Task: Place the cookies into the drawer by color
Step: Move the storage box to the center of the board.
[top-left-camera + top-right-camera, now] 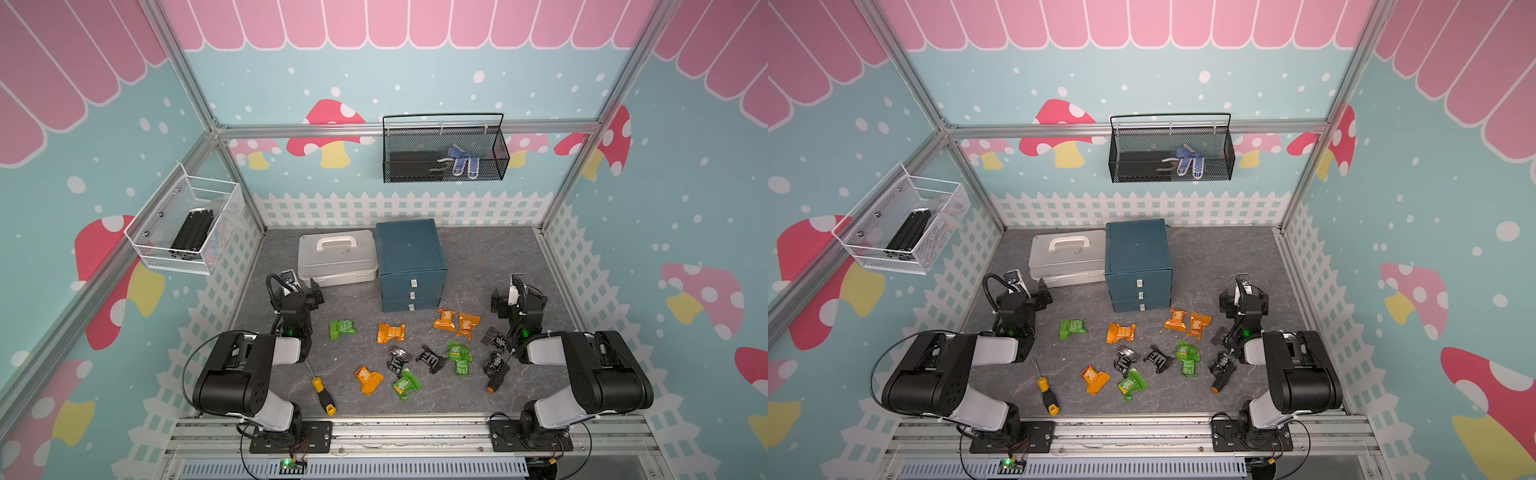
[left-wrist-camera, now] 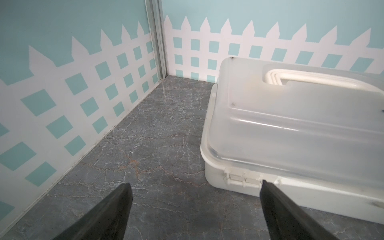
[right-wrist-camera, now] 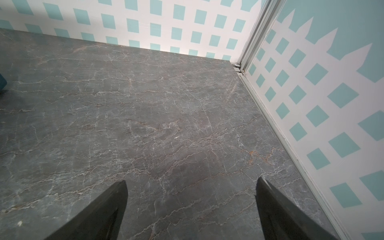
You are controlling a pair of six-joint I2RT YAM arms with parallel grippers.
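Black left hand [image 2: 196,182] wide, empty, beside pale case [image 2: 301,135]; right hand [image 3: 191,179] wide, empty.

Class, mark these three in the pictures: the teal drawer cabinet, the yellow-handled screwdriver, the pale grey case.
drawer cabinet [image 1: 409,245]: in a top view, on its flat top face.
yellow-handled screwdriver [image 1: 324,395]: in a top view, on its handle.
pale grey case [image 2: 291,128]: in the left wrist view, on its translucent lid.

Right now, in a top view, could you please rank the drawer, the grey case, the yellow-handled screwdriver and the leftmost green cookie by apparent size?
1. drawer, though its top sits nearer the camera
2. grey case
3. yellow-handled screwdriver, longer but slimmer
4. leftmost green cookie
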